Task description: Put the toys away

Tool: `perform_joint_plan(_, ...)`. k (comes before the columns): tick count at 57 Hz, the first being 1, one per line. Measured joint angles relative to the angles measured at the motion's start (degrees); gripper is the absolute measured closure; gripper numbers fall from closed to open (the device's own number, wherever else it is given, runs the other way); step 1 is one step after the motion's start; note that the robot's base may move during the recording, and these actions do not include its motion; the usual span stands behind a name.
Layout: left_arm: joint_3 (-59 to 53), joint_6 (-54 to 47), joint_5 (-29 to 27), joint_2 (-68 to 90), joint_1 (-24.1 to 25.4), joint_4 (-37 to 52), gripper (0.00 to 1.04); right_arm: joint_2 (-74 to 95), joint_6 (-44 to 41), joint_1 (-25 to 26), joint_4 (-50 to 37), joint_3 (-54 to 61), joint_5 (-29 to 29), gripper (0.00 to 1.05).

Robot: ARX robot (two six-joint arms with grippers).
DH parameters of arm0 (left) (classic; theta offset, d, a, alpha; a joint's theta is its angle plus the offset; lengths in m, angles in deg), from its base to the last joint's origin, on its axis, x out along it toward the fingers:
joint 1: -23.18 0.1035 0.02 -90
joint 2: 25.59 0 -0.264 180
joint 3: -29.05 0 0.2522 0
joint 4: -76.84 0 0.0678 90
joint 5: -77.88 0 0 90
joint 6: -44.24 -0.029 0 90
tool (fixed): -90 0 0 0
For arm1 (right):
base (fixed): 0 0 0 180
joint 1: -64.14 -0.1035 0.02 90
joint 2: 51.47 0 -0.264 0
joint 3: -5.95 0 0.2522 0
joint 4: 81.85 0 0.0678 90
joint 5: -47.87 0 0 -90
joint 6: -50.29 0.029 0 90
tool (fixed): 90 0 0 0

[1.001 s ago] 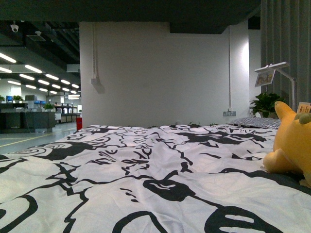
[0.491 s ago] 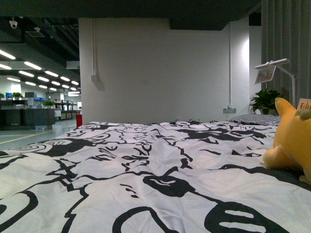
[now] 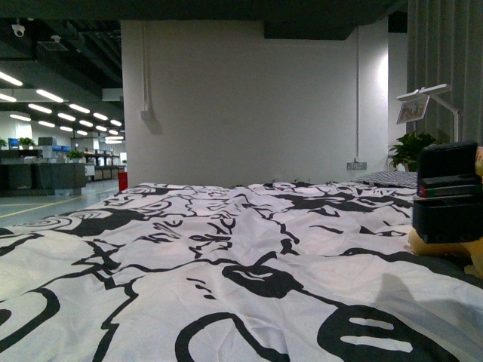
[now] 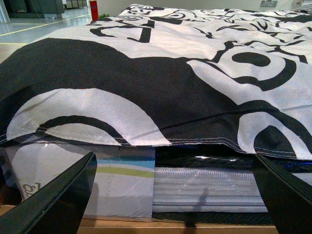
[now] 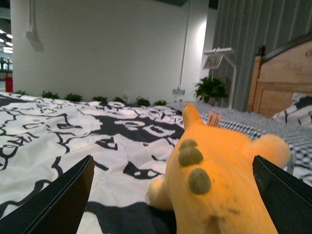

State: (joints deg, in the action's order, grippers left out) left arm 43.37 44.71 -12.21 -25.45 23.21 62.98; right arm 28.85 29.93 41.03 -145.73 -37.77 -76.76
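Plush toy (image 5: 219, 185): lies straight ahead of the right gripper (image 5: 171, 165), framed by its wide-apart jaws, back toward it, not yet gripped; rests on the black-and-white quilt (image 5: 73, 126) spreading beneath and beyond. Left gripper (image 4: 174, 161): also spread, empty, down at the quilt's hem, well away from the toy. Likely risks: closing too shallow and pinching only fuzz, so the soft round body squirts out; dipping low and snagging quilt folds along with it.
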Motion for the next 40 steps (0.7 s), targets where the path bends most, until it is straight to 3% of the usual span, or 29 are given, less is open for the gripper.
perform_joint_plan(26, 0.0, 0.0, 0.0, 0.0, 0.0, 0.0, 0.06, 4.42, -4.04, 0.17, -2.05, -1.77, 1.27, 0.07)
perform_joint_plan(31, 0.0, 0.0, 0.09, 0.02, 0.0, 0.0, 0.06, 10.88, -4.96, 2.08, 6.05, -12.83, 0.79, 0.07)
perform_joint_plan(40, 0.0, -0.02, 0.04, 0.0, 0.0, 0.0, 0.06, 9.81, 6.67, 6.67, 23.76, -17.33, 3.52, 0.07)
